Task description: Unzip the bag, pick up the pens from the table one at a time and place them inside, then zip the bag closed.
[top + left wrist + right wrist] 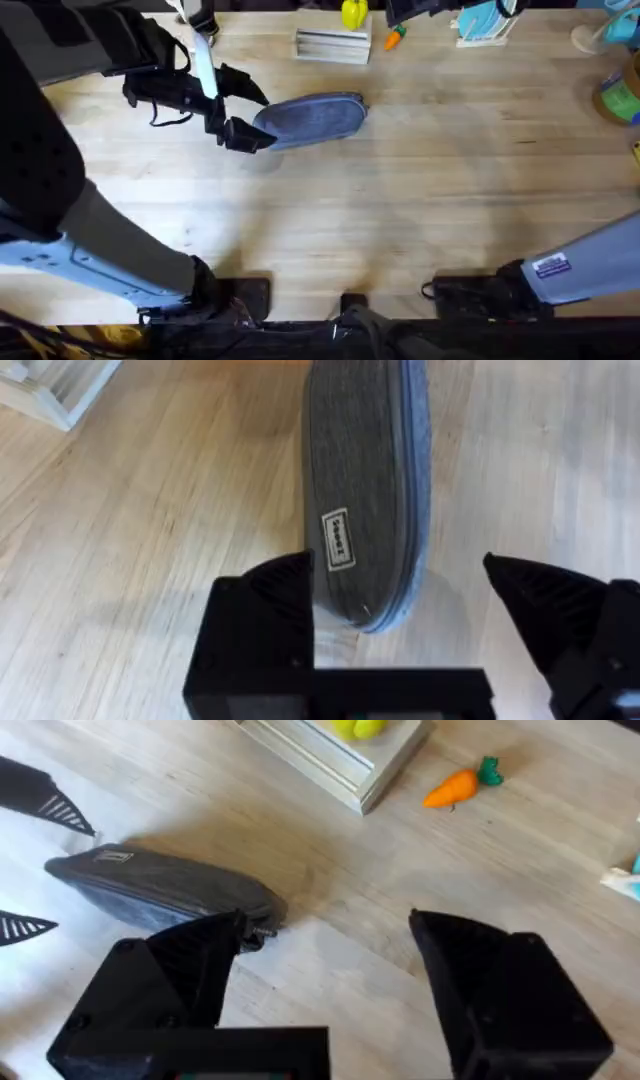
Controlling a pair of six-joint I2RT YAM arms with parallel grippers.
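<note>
The blue-grey bag (312,119) lies flat on the table (400,210), its long side running left to right. My left gripper (246,113) is open, one finger on each side of the bag's left end (365,490). In the left wrist view the bag's rounded end sits between the black fingers (280,600), not pinched. My right gripper (330,980) is open above the table, well behind the bag, holding nothing. The zipper line along the bag's edge looks closed. The pens are out of view.
A white slatted holder (333,45) with a yellow object stands at the back. Beside it lies a small orange carrot toy (396,37) (458,786). A blue and white item (485,25) and a green roll (620,98) sit at the back right.
</note>
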